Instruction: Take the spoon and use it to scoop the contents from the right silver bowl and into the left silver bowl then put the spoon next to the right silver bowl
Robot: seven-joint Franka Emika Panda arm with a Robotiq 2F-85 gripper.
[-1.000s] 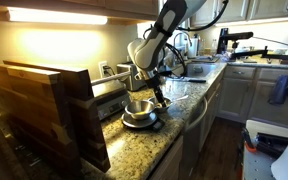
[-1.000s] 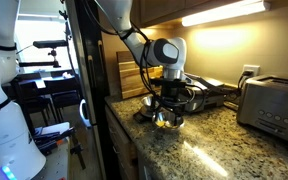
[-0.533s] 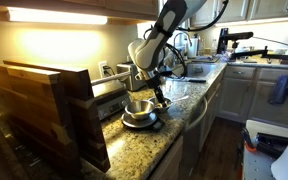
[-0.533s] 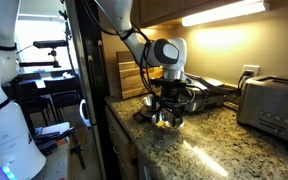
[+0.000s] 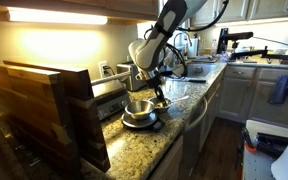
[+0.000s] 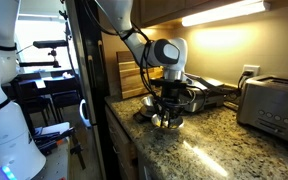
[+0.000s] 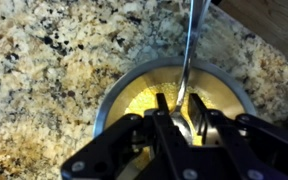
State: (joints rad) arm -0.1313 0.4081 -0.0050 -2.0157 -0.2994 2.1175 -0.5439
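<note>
**Item 1, gripper** (image 7: 180, 103): hangs straight over the smaller bowl. Its fingers (image 7: 164, 104) stand close together, one on each side of the spoon's handle. Whether they actually press on the handle cannot be told. The gripper also shows low over the table in both exterior views (image 5: 159, 94) (image 6: 166, 107).

**Item 2, spoon** (image 7: 189, 50): thin bright metal. In the wrist view the handle runs from the top edge down into the gap between the fingers, crossing the bowl's far rim. Its lower end is visible between the fingers, over the yellow contents.

**Item 3, right silver bowl** (image 7: 119, 85): round and shiny, directly beneath the gripper, resting on the table. It holds yellow contents, partly covered by the fingers.

**Item 4, left silver bowl** (image 5: 137, 107): larger and deeper with a wide rim, just beside the gripper in an exterior view. It sits on a dark flat base (image 5: 142, 123).

**Item 5, table** (image 7: 44, 60): speckled granite in tan, black and white.

**Item 6, surroundings:** wooden boards (image 5: 44, 105) stand upright at one end of the table. A metal toaster (image 6: 272, 105) stands well apart from the bowls.
</note>
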